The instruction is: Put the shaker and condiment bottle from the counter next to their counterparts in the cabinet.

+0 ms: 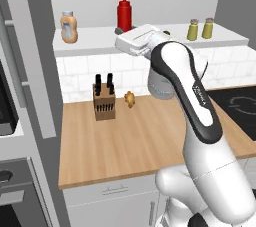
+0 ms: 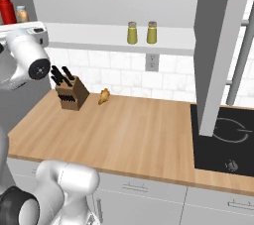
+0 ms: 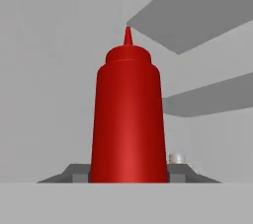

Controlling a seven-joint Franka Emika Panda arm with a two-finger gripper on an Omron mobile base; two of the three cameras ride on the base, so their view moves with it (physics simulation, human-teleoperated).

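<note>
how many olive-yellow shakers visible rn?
2. Both small olive-yellow grey-capped shakers stand side by side on the long white wall shelf, right part: one, the other beside it. None visible on the counter.

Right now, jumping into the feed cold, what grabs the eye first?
The red condiment bottle looms upright in the hand view, between the fingers at its base; they clamp it. In the left base view it is held up at the cabinet shelf, with the chubby orange bottle further left. Two shakers stand side by side at the shelf's right, and a knife block sits on the counter.
</note>
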